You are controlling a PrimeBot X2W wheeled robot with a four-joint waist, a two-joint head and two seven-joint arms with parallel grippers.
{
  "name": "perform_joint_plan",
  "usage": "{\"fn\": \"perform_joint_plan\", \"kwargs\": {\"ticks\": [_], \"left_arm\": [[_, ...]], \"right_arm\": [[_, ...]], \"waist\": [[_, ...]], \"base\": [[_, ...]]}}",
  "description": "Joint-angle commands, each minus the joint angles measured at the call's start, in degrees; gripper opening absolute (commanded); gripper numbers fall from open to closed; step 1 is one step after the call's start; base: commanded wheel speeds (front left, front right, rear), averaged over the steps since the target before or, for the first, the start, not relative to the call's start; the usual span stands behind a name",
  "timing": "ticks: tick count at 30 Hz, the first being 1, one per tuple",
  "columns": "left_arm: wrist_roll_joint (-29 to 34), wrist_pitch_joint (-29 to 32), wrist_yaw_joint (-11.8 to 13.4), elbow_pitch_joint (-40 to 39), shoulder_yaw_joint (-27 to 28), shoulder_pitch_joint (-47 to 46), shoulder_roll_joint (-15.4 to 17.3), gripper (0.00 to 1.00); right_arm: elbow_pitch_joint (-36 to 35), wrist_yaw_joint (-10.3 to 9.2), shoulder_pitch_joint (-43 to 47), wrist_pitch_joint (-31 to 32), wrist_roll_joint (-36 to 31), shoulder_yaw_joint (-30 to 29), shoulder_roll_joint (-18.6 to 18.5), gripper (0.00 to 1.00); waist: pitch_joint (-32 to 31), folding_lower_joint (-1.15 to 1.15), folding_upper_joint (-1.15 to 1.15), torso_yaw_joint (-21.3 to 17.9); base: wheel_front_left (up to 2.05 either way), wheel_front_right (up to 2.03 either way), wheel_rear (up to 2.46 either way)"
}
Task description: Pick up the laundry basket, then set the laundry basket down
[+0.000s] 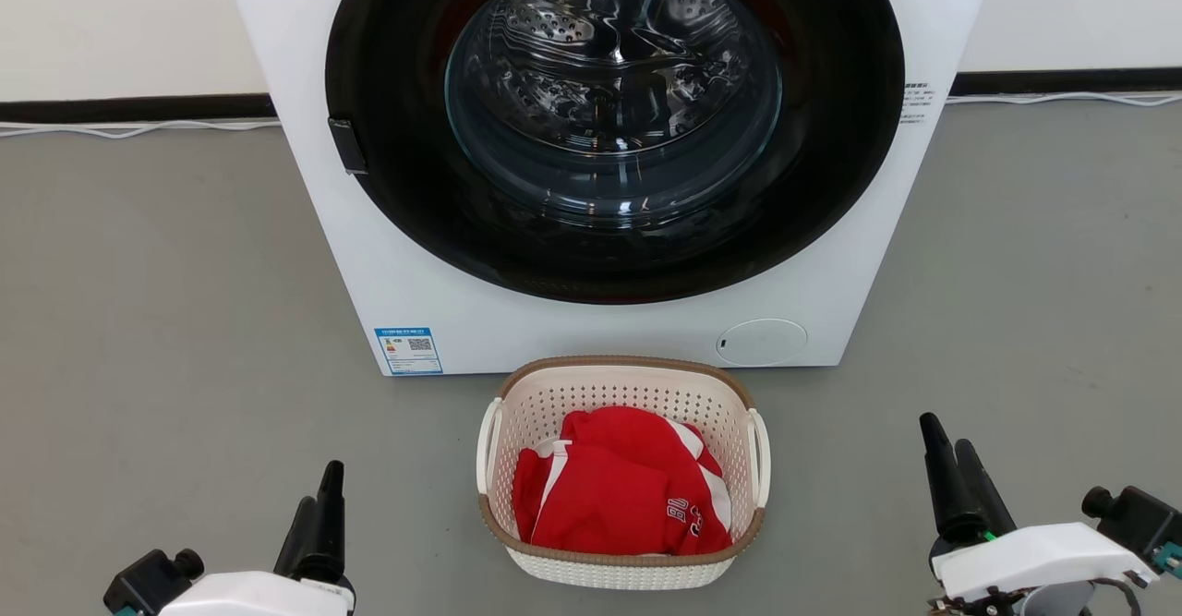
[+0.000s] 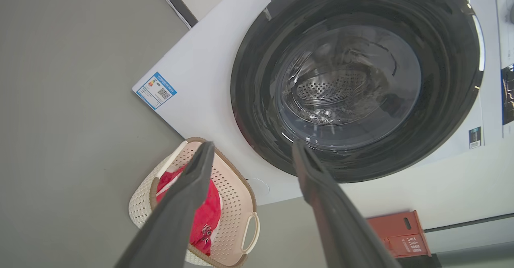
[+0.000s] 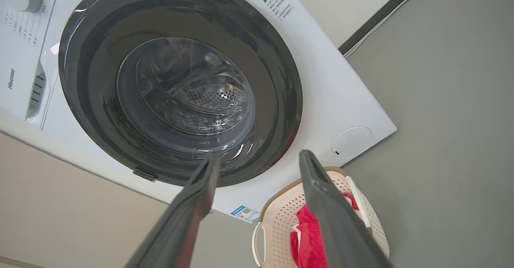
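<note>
The laundry basket, cream-white and perforated with a brown rim and two white loop handles, stands on the grey floor just in front of the washing machine. A red and white garment lies inside it. My left gripper hangs low to the basket's left, open and well apart from it. To the basket's right my right gripper is also open and clear of it. In the left wrist view the open left gripper frames the basket. The right wrist view has one finger of the open right gripper overlapping the basket.
A white front-loading washing machine with a dark round door stands right behind the basket. Grey floor spreads on both sides. A white cable runs along the wall's dark skirting. A red box sits by the wall.
</note>
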Motion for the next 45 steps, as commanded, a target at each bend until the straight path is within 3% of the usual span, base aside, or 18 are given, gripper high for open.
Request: {"fn": "perform_joint_plan", "kwargs": {"ticks": [1, 45], "left_arm": [[1.87, -0.61, -0.24, -1.27, 0.65, -3.04, 0.87, 1.00], [29.68, -7.84, -0.39, -0.08, 0.22, -4.05, 1.95, 1.00]], "right_arm": [[-1.55, 0.21, -3.02, -0.86, -1.94, 0.95, -1.01, 1.00], [-1.99, 0.36, -3.48, -8.09, -30.96, 4.97, -2.69, 1.00]], "waist": [[0.02, 0.00, 0.00, 0.00], [0.55, 0.00, 0.00, -0.31]], "base": [[0.00, 0.00, 0.00], [0.00, 0.00, 0.00]]}}
